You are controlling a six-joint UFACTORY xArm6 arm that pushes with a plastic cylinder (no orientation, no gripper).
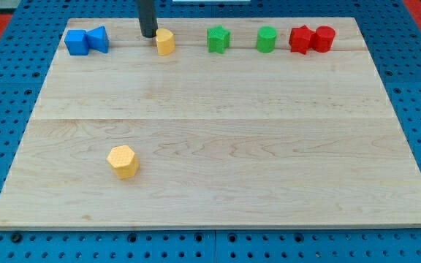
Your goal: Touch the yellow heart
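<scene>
Wooden worktop (pixel 218 146), no writing; my tip (pixel 148 35) just left of yellow heart (pixel 166 42); no gripper fitted.

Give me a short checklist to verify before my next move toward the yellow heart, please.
1. Yellow heart in view, top row: ok.
2. My tip visible, just to the heart's left: ok.
3. Tip already touching the heart: cannot tell, the gap is too small to judge.
4. Path between tip and heart free of other blocks: ok.
5. Yellow hexagon far off, no confusion: ok.
6. Green star apart from the heart, on its right: ok.
</scene>
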